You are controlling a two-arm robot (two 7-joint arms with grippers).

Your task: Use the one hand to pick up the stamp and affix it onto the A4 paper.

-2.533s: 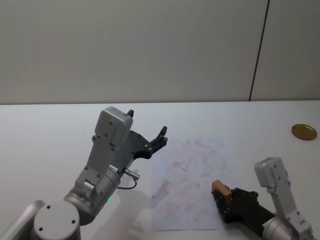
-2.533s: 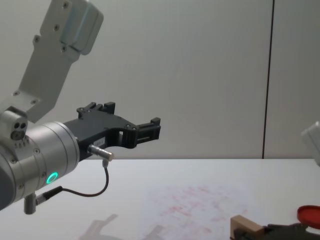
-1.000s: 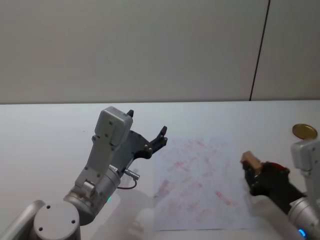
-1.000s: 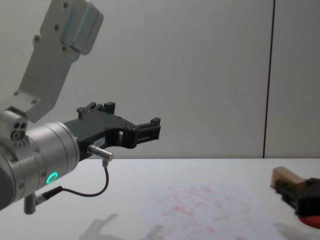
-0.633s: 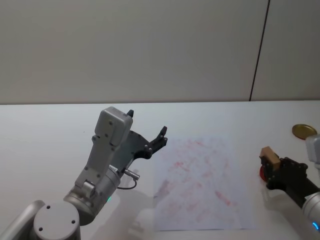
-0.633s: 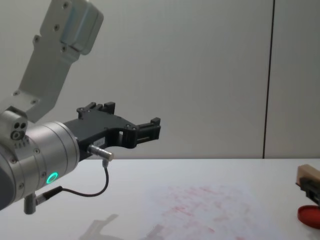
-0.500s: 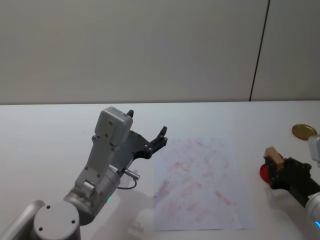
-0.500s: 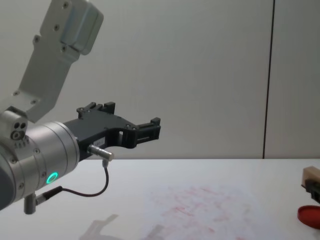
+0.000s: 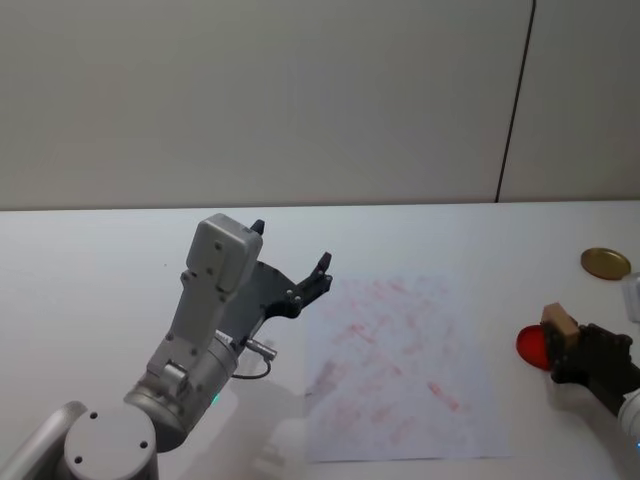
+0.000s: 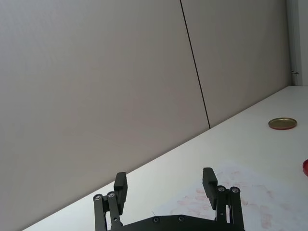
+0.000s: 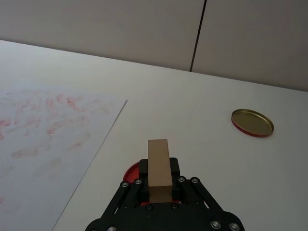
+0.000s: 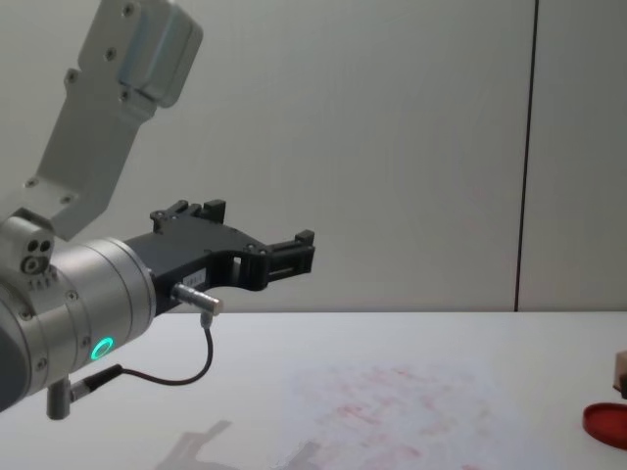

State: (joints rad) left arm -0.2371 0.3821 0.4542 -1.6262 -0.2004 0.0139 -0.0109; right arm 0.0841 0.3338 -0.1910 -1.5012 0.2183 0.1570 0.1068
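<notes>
1. right gripper [image 9: 566, 346] is pinching the stamp [image 9: 558, 329] upright over the red pad [image 9: 529, 346], near the table's [image 9: 100, 260] right edge, beside the paper [image 9: 400, 360].
2. likely putting it back after stamping: it should be setting down flat, then letting go.
3. left gripper [image 10: 165, 185] is hanging spread and idle, off the paper's left edge.

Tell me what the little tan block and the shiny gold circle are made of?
The small pale tan rectangular block looks like bare wood: matte, flat faces, square edges. The flat round gold disc looks like thin metal, probably a tin lid: shiny face, raised rim, red edge.
</notes>
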